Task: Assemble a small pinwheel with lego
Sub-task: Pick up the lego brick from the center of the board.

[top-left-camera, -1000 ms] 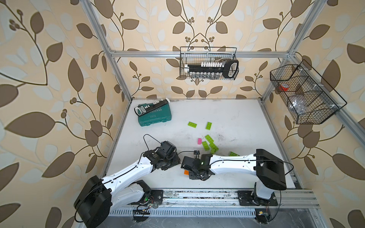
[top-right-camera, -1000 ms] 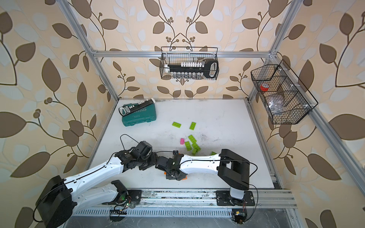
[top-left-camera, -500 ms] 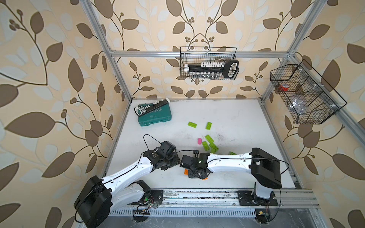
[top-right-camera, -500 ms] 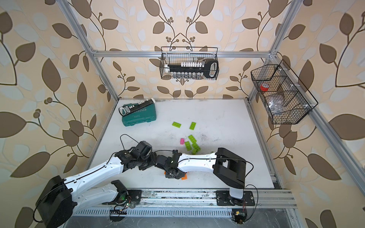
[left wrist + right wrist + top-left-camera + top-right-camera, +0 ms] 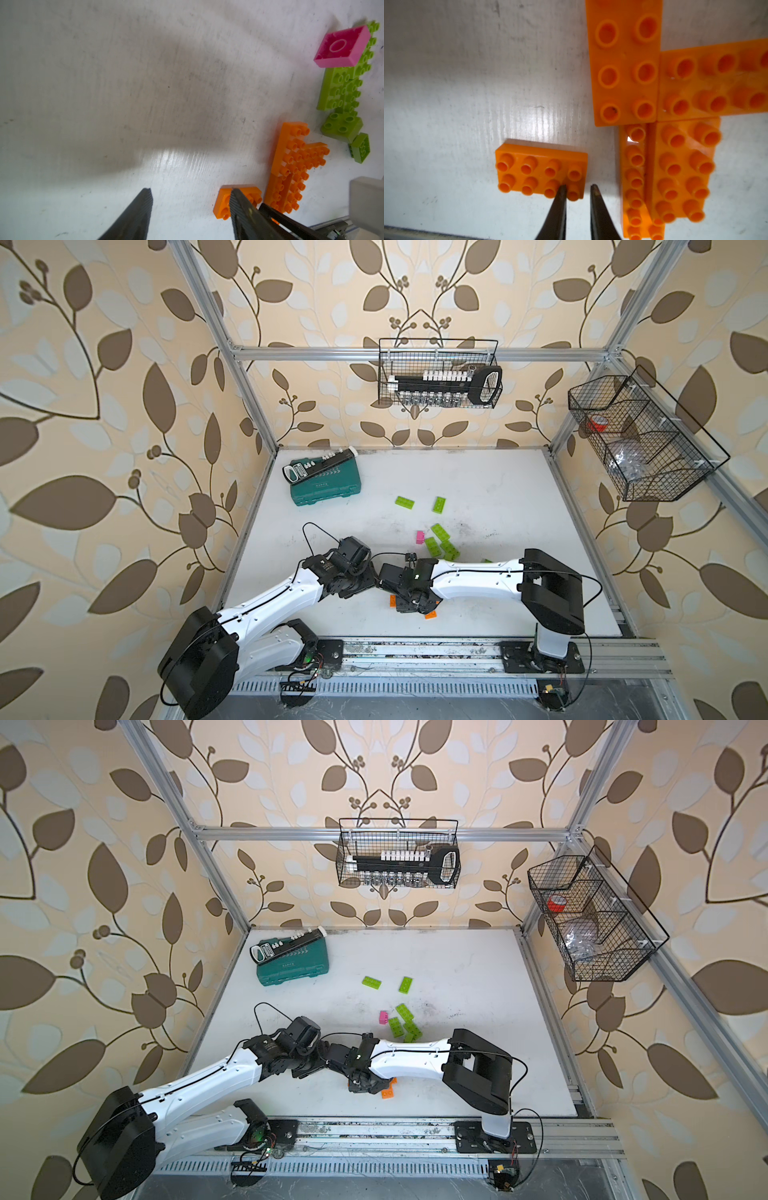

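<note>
A loose orange 2x4 lego brick (image 5: 542, 176) lies studs up on the white table, beside a cluster of joined orange bricks (image 5: 654, 104). My right gripper (image 5: 578, 188) hangs low over the loose brick's end with its jaws a narrow gap apart. One fingertip is over the studs and the other is just past the brick's edge. My left gripper (image 5: 190, 193) stands open over bare table, with the loose orange brick (image 5: 223, 204) just outside one finger. Lime green bricks (image 5: 440, 539) and a pink brick (image 5: 420, 536) lie farther back.
A teal tool case (image 5: 325, 487) sits at the back left of the table. Two single green bricks (image 5: 404, 502) (image 5: 439, 504) lie mid-table. Wire baskets hang on the back wall (image 5: 440, 373) and the right wall (image 5: 640, 439). Both wrists crowd together near the front.
My right arm has shifted slightly left and its jaws have narrowed over the loose orange brick. The left arm has not moved.
</note>
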Robot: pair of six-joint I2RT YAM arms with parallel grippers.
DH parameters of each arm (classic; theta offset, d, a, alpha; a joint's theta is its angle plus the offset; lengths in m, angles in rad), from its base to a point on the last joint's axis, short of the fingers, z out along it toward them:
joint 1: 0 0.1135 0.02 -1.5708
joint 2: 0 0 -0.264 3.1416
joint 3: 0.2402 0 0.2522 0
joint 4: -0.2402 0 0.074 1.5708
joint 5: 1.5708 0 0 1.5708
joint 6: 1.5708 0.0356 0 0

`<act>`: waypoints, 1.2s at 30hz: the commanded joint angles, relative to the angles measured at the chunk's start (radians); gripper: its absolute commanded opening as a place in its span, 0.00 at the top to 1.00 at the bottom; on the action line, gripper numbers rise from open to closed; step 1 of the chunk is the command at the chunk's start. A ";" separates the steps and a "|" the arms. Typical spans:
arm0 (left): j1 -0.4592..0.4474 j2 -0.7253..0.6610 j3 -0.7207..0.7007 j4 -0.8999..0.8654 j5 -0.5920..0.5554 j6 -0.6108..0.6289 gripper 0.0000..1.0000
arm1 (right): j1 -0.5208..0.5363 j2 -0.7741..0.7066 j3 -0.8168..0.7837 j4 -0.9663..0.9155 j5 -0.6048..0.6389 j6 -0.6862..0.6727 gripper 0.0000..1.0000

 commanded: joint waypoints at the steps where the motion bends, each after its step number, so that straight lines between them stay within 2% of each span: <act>1: 0.010 -0.012 0.011 -0.004 -0.005 0.022 0.38 | -0.005 0.041 0.036 -0.065 0.039 -0.022 0.84; 21: 0.031 -0.063 -0.020 -0.022 0.006 0.036 0.38 | -0.011 0.070 0.050 -0.049 -0.027 -0.087 0.92; 30: 0.023 -0.131 -0.073 -0.034 0.054 0.012 0.37 | -0.017 0.036 0.066 -0.032 -0.081 -0.268 0.92; 36: -0.019 -0.164 -0.095 -0.042 0.037 -0.025 0.36 | -0.021 0.016 0.091 -0.076 -0.060 -0.344 0.92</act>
